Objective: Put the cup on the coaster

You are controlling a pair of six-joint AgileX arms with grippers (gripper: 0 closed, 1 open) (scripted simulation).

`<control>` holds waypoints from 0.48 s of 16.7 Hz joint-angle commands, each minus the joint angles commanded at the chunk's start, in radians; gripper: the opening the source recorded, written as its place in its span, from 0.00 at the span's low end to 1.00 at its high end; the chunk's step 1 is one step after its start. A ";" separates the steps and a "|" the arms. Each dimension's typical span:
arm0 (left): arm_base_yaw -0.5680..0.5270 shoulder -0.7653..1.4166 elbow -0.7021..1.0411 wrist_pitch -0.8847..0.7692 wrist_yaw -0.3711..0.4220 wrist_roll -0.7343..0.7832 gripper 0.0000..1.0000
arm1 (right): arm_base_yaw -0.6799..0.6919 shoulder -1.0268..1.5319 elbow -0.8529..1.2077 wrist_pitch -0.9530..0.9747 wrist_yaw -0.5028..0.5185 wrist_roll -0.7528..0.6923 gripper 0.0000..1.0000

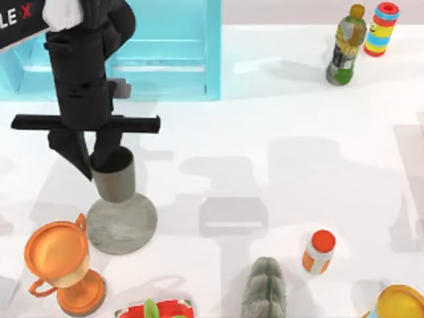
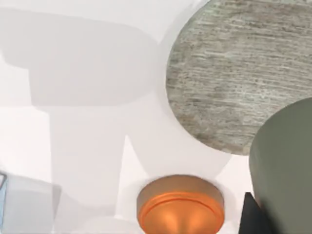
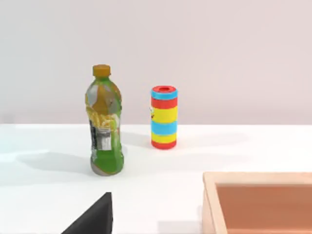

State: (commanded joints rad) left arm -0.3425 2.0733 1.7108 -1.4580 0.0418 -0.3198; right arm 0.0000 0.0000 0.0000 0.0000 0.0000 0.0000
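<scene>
Left hand [image 1: 99, 159], left of the top view, grips the cup [image 1: 114, 175] by its rim. The cup stands on (or just above, can't tell) the coaster [image 1: 122, 223], toward its far edge; orange trophy [image 1: 59, 265] at lower left. Placement step looks nearly done: next is bring the cup further over the coaster, toward its middle. Right arm is parked; its fingers' state can't be told.

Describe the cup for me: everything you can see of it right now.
The cup is a plain, matte, dark grey-olive cylinder with no handle and an open top. It stands upright, its foot over the far edge of the round grey coaster, left of the table's middle. The left gripper reaches down onto its rim from above. Whether its base already touches the coaster is unclear.
</scene>
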 joint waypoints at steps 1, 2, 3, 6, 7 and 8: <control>0.000 0.000 0.000 0.000 0.000 0.000 0.00 | 0.000 0.000 0.000 0.000 0.000 0.000 1.00; -0.003 0.005 0.003 0.001 0.000 0.000 0.00 | 0.000 0.000 0.000 0.000 0.000 0.000 1.00; -0.003 0.004 0.001 0.004 0.000 0.000 0.00 | 0.000 0.000 0.000 0.000 0.000 0.000 1.00; -0.007 0.007 -0.056 0.065 0.001 -0.006 0.00 | 0.000 0.000 0.000 0.000 0.000 0.000 1.00; -0.007 0.009 -0.076 0.088 0.001 -0.008 0.00 | 0.000 0.000 0.000 0.000 0.000 0.000 1.00; -0.010 0.011 -0.092 0.108 0.002 -0.009 0.00 | 0.000 0.000 0.000 0.000 0.000 0.000 1.00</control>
State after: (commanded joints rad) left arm -0.3522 2.0841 1.6191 -1.3505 0.0440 -0.3292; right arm 0.0000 0.0000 0.0000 0.0000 0.0000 0.0000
